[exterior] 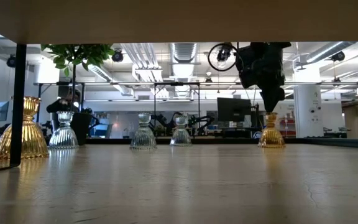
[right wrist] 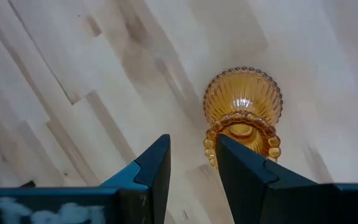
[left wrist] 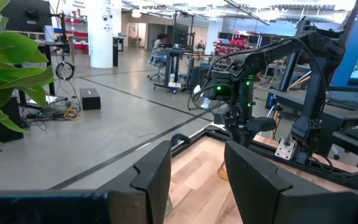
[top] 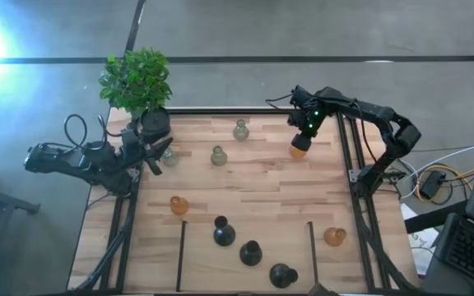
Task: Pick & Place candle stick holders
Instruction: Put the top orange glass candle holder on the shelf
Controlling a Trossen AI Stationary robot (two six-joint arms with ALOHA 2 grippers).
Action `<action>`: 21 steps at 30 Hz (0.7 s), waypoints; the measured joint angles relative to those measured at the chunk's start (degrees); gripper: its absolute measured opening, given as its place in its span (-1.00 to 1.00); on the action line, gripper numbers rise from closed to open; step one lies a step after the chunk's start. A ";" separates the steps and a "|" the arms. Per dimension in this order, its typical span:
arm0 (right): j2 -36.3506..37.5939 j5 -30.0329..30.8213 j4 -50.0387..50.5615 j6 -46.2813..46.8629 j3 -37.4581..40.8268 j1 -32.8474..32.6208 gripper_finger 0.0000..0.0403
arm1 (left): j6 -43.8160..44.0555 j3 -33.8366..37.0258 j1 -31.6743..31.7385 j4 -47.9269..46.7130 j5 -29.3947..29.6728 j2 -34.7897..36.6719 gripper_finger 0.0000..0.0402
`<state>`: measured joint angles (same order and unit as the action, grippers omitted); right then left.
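Amber holder [right wrist: 242, 102] upright at table's [top: 262, 197] far right; right gripper [right wrist: 192, 163] directly above, fingers slightly apart, gripping nothing; ribbed glass looks fragile, slippery; likely best clamped at narrow neck; left gripper [left wrist: 196, 175] parted, empty, beside plant [top: 136, 79].

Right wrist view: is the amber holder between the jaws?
No. The amber holder stands on the table below the jaws, whose gap is empty.

Tabletop [exterior: 179, 186]: three amber holders, one near left [exterior: 20, 134], one near right, one far right [exterior: 271, 134] under right gripper [exterior: 270, 102]; three clear holders [exterior: 144, 134] between; plant [exterior: 76, 56] behind.
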<state>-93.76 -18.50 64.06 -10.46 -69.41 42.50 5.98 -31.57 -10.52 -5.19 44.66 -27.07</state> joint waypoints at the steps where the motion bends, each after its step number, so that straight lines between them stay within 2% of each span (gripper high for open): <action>1: 0.00 0.00 -0.03 0.11 0.00 -0.46 -0.39 | 0.00 0.02 0.00 0.01 -0.02 -0.01 -0.23; 11: 0.00 -0.58 -1.61 2.30 -0.49 -4.98 -0.36 | 0.00 0.01 0.00 0.01 -0.02 -0.01 -0.23; 18: 1.96 0.61 -2.97 3.98 -6.29 -5.12 -0.35 | 0.00 0.00 0.00 0.02 -0.02 0.00 -0.23; 21: 4.36 0.63 0.64 4.54 -9.14 -5.14 -0.34 | 0.00 0.00 0.00 0.00 -0.02 0.00 -0.23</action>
<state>-89.40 -17.87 64.70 -5.92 -78.55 37.36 5.98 -31.57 -10.52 -5.19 44.64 -27.07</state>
